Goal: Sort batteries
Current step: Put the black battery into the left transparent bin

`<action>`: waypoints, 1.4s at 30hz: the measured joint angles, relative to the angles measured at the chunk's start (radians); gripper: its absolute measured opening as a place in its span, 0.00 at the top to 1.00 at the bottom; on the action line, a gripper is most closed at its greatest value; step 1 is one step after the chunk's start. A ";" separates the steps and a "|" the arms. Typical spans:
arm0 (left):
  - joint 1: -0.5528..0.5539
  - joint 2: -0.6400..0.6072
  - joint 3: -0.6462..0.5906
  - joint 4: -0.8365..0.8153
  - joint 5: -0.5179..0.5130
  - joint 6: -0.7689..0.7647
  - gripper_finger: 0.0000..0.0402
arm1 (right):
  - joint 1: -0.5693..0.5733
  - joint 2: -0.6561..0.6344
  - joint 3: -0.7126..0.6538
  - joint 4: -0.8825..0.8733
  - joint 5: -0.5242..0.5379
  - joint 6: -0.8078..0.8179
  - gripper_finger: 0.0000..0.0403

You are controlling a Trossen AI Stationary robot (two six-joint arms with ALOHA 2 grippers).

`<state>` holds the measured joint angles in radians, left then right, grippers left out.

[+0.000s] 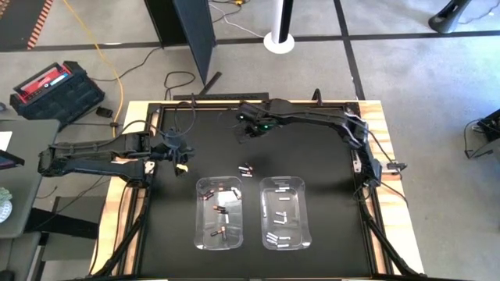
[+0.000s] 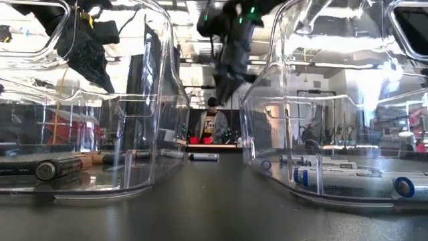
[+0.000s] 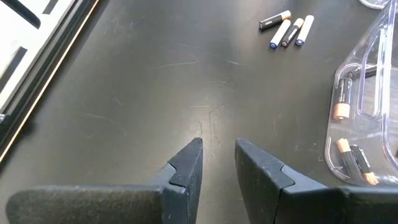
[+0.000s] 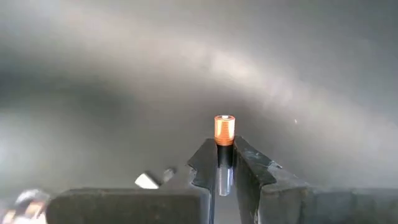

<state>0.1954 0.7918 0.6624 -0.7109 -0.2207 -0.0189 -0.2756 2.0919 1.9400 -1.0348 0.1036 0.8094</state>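
Observation:
My right gripper [image 1: 248, 133] hangs above the far middle of the black table, shut on a dark battery with a copper end [image 4: 224, 129]. It also shows in the low view [image 2: 226, 79], high over the table. My left gripper [image 3: 217, 155] stands open over bare table at the left [image 1: 181, 161], with nothing between its fingers. Several loose batteries [image 1: 246, 169] lie on the table just beyond the bins [image 3: 286, 28]. The left clear bin [image 1: 219, 212] holds dark batteries [image 2: 47, 167]. The right clear bin [image 1: 283, 212] holds white ones [image 2: 348, 177]. My right gripper pinches the battery's dark body [image 4: 224, 163] between its two fingers. The battery lies along the fingers, with its copper end sticking out past the fingertips. The fingers point steeply down, and the battery is lifted clear of the table.
The table has a raised black frame [image 1: 375, 117] all round. Bare black surface lies between my left gripper and the left bin's wall [image 3: 348, 74]. Cables run over the far left corner [image 1: 180, 109]. A person [image 2: 212, 124] sits in the room beyond the table.

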 joint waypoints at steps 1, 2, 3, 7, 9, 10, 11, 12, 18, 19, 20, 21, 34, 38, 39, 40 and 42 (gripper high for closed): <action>0.000 0.000 0.000 0.000 0.000 0.000 0.77 | 0.009 -0.016 0.000 0.018 0.002 -0.037 0.86; 0.000 0.000 0.000 0.000 0.000 0.000 0.77 | 0.020 -0.035 0.000 0.040 0.002 -0.075 0.86; 0.000 0.000 0.000 0.001 0.000 0.000 0.77 | 0.032 -0.051 0.000 0.059 0.003 -0.112 0.86; 0.000 0.000 0.000 0.003 0.000 0.000 0.77 | 0.092 -0.107 0.001 0.144 0.003 -0.298 0.86; 0.000 0.000 0.000 0.003 0.000 0.000 0.77 | 0.129 -0.128 0.001 0.181 0.003 -0.386 0.86; 0.000 0.000 0.000 0.003 0.000 0.000 0.77 | 0.148 -0.135 0.002 0.200 0.003 -0.422 0.86; 0.000 0.000 0.000 0.003 0.000 0.000 0.77 | 0.167 -0.140 0.002 0.217 0.003 -0.454 0.86; 0.000 0.000 0.000 0.003 0.000 0.000 0.77 | 0.186 -0.143 0.002 0.233 0.003 -0.485 0.86; 0.000 0.000 0.000 0.003 0.000 0.000 0.77 | 0.291 -0.143 0.002 0.320 -0.005 -0.589 0.86; 0.000 0.000 0.000 0.003 0.000 0.000 0.77 | 0.304 -0.143 0.002 0.335 -0.005 -0.602 0.86; 0.000 0.000 0.000 0.003 0.000 0.000 0.77 | 0.317 -0.143 0.002 0.344 -0.007 -0.612 0.86; 0.000 0.000 0.000 0.002 0.000 0.000 0.77 | 0.328 -0.143 0.002 0.348 -0.008 -0.623 0.86; 0.000 0.000 0.000 0.002 0.000 -0.001 0.77 | 0.404 -0.072 0.003 0.454 -0.008 -0.617 0.87; 0.000 0.000 0.000 0.002 0.000 -0.001 0.77 | 0.427 -0.005 0.004 0.501 -0.013 -0.556 0.87; -0.001 0.001 0.000 0.002 0.000 -0.001 0.77 | 0.435 0.012 0.001 0.488 -0.016 -0.544 0.87; -0.001 0.002 0.000 0.003 -0.001 -0.002 0.77 | 0.442 0.035 0.001 0.502 -0.017 -0.540 0.87; 0.000 0.005 0.000 0.002 0.000 -0.002 0.77 | 0.456 0.071 0.015 0.509 -0.022 -0.539 0.87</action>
<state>0.1951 0.7967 0.6624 -0.7090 -0.2211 -0.0208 0.1802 2.1627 1.9548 -0.5254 0.0814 0.2699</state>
